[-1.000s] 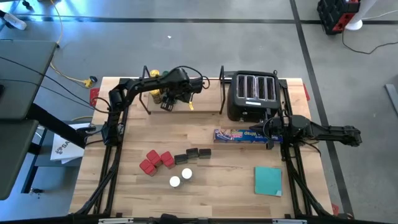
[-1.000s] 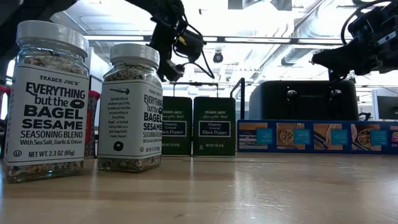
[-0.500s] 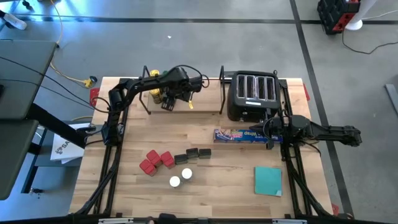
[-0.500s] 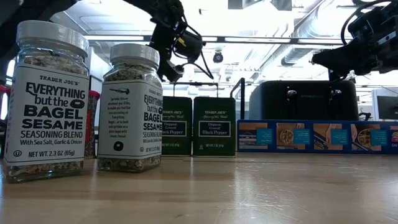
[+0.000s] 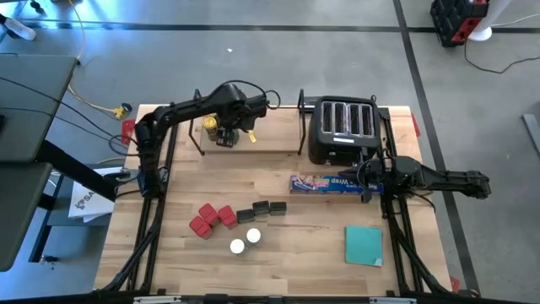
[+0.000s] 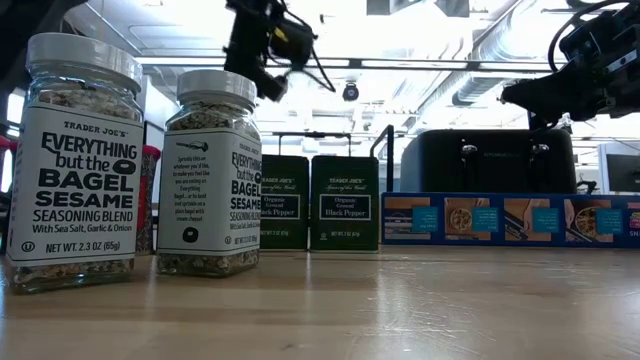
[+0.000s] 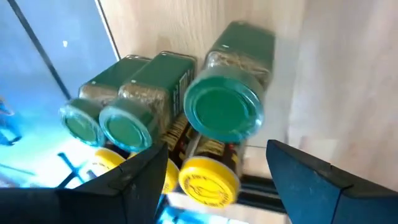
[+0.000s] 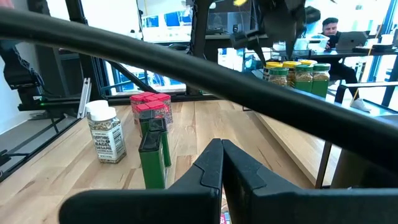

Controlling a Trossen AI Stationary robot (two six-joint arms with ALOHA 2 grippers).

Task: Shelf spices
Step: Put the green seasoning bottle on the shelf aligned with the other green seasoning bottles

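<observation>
Hovering over the shelf's [image 5: 253, 145] left end at the table's [image 5: 321, 253] back edge, the left gripper [image 5: 228, 135] has its fingers [image 7: 311, 180] spread wide with nothing between them. Left wrist view looks down on the jars just below: three green-lidded jars [image 7: 221, 109] grouped together, three yellow-lidded jars [image 7: 208, 180] beside them, all on the shelf's pale wooden floor. The green lid nearest the camera sits in line with the gap between the fingers, not touched. High view shows only a cluster of yellow and dark by the shelf's left looped end; single jars cannot be told apart there.

Right gripper [image 5: 364, 176] sits low at the right side of the table, above the right end of the blue box [image 5: 325, 182], in front of the toaster [image 5: 342, 127]. Right wrist view shows its fingers [image 8: 211, 165] pressed together, holding nothing.

Spices not yet shelved, front-centre of the table:
- red tins [image 5: 211, 219], a tight group, leftmost
- dark green tins [image 5: 261, 209], in a short row just right of the red ones, labelled black pepper in the low view
- two white-capped jars [image 5: 245, 241], side by side, nearer the front edge than the tins; low view reads bagel sesame seasoning blend on the labels

Teal square [image 5: 364, 245] lies flat at front right, well apart from the spices.

Beyond the table, the right wrist view catches a person seated at a desk in the room.
</observation>
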